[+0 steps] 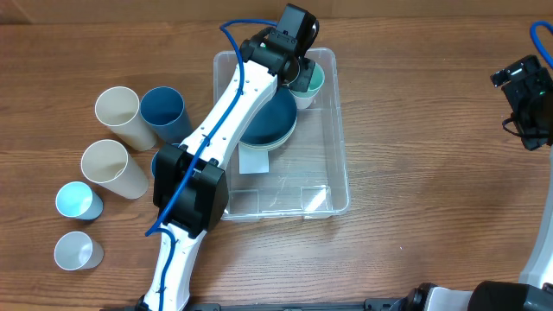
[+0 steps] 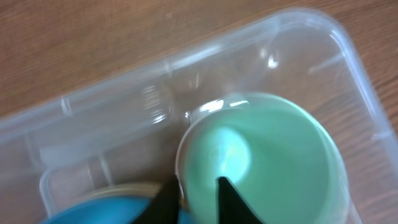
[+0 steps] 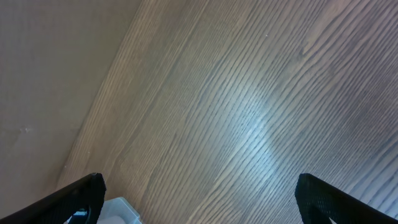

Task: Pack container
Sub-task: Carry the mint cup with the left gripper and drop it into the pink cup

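Observation:
The large clear container [image 1: 339,173] lies at the table's centre, with a white label [image 1: 253,161] on its base and a dark blue bowl [image 1: 275,121] inside. My left gripper [image 1: 298,73] reaches into the container's far right corner. It is letting go of the rim of a mint-green cup [image 1: 311,83], one finger inside and one outside. In the left wrist view the fingers [image 2: 198,190] let go of the green cup [image 2: 273,162] next to the blue bowl [image 2: 106,208] and the container wall [image 2: 112,106]. My right gripper [image 1: 527,108] is open and empty over bare wood [image 3: 199,199].
Several cups stand left of the container: a beige one [image 1: 117,111], a dark blue one [image 1: 164,112], another beige [image 1: 108,164], a light blue [image 1: 76,200] and a pale grey [image 1: 75,250]. My left arm crosses the container's left side. A container corner [image 3: 121,211] shows in the right wrist view.

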Available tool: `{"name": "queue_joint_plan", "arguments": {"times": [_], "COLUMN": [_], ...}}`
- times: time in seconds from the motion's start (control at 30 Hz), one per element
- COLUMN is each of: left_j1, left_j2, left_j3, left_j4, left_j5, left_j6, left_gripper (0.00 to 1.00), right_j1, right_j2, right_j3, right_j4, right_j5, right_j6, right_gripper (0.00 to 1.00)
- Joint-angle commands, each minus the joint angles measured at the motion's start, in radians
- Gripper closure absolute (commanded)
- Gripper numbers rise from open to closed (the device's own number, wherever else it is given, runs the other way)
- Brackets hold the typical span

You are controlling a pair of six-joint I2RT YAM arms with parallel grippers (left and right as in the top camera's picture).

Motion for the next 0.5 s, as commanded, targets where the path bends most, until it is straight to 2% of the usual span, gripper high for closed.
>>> {"name": "queue_joint_plan", "arguments": {"times": [0.0,0.07,0.1,0.2,0.27,0.3,0.33,0.4,0.47], "left_j1": [0.011,0.019,0.025,0.073,0.134,0.171,0.202,0.292,0.368], "left_j2": [-0.014,-0.018,-0.018,-0.039,-0.063,-0.075,-0.099,-0.171,-0.266], "left_j3": [0.156,0.307,0.372,0.661,0.787,0.821,0.813,0.763,0.648], "left_j4": [-0.119,-0.249,-0.303,-0.57,-0.723,-0.764,-0.764,-0.764,-0.764], "left_j5": [-0.071,-0.1,-0.111,-0.182,-0.183,-0.19,-0.146,-0.072,-0.04], "left_j6": [-0.006,-0.008,-0.008,-0.09,-0.137,-0.142,-0.113,-0.144,-0.143], "left_gripper": [0.65,0.37,0.33,0.28,0.25,0.3,0.3,0.33,0.32], "right_j1": [0.002,0.002,0.002,0.002,0.002,0.002,0.002,0.002,0.002], "right_j2": [-0.005,-0.005,-0.005,-0.005,-0.005,-0.005,-0.005,-0.005,-0.005], "right_j3": [0.009,0.009,0.009,0.009,0.009,0.009,0.009,0.009,0.009], "right_j4": [0.003,0.003,0.003,0.003,0.003,0.003,0.003,0.003,0.003], "right_j5": [0.003,0.003,0.003,0.003,0.003,0.003,0.003,0.003,0.003], "right_j6": [0.005,0.005,0.005,0.005,0.005,0.005,0.005,0.005,0.005], "right_gripper": [0.0,0.0,0.0,0.0,0.0,0.0,0.0,0.0,0.0]}}
